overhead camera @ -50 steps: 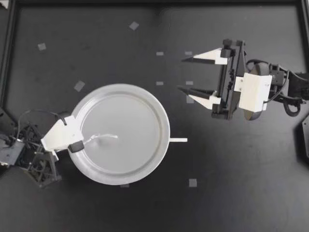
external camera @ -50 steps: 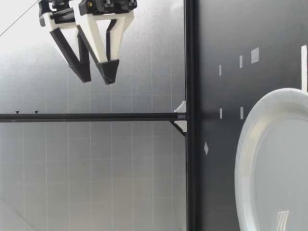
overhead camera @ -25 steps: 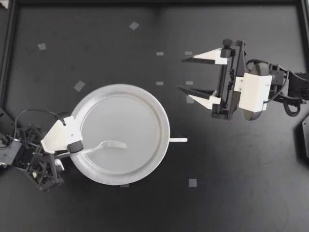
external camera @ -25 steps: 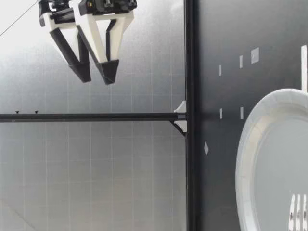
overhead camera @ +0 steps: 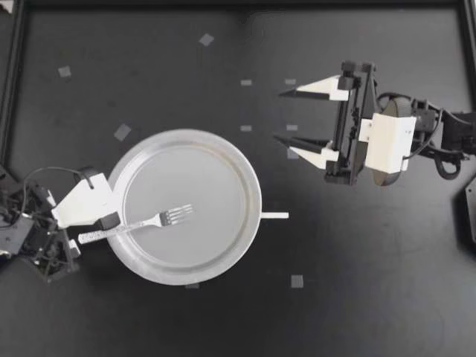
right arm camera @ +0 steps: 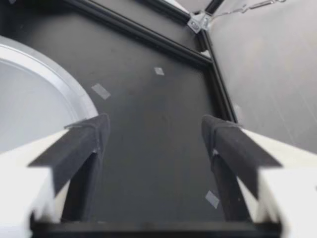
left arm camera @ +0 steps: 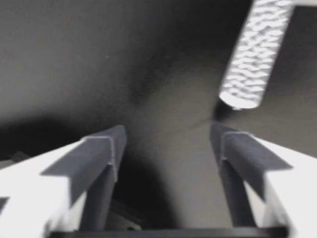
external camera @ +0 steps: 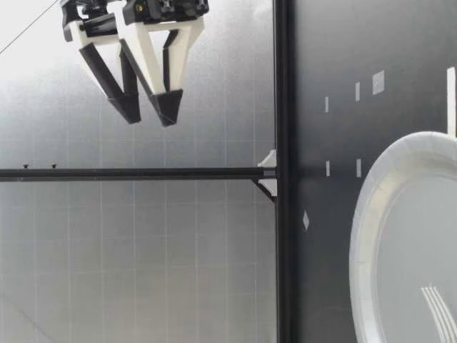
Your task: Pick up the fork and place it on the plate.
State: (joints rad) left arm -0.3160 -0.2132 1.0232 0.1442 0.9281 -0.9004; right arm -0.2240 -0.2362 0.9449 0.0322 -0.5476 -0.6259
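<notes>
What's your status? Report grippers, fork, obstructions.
Left gripper open, fork handle just ahead. Right gripper open, hovering aside. Fork tines on plate, handle overhanging rim. Nothing blocking.

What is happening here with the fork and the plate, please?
The fork lies on the plate, tines inside and handle sticking out over the rim toward my left hand. That hand is open, with the handle end just ahead of it, not gripped. My right hand hangs open above the table, away from the plate, holding nothing.
</notes>
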